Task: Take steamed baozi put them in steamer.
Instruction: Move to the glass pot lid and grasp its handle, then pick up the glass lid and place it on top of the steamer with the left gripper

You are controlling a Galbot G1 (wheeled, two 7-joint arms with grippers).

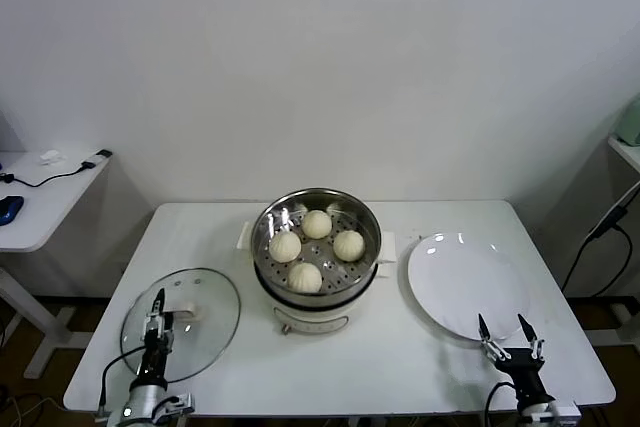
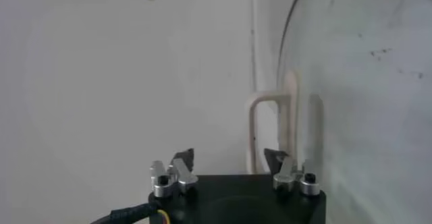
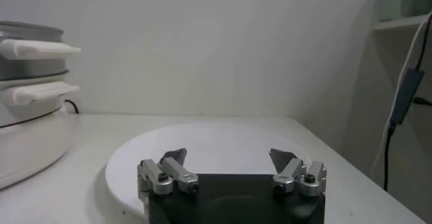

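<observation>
Several cream-white steamed baozi [image 1: 317,224] lie on the perforated tray inside the shiny steamer [image 1: 372,222] at the table's middle. My left gripper [image 1: 158,312] hovers low over the glass lid [image 1: 215,297] at the front left. In the left wrist view the gripper [image 2: 228,156] is open, its jaws either side of the lid's white handle [image 2: 266,121] just ahead, not touching it. My right gripper [image 1: 502,327] stands open and holds nothing at the near rim of the white plate [image 1: 465,282].
The right wrist view shows the gripper [image 3: 227,154] facing the bare plate [image 3: 202,137], with the steamer's white side handles [image 3: 30,50] off to one side. A side table with cables [image 1: 40,182] stands far left. A cable [image 1: 600,237] hangs at the right.
</observation>
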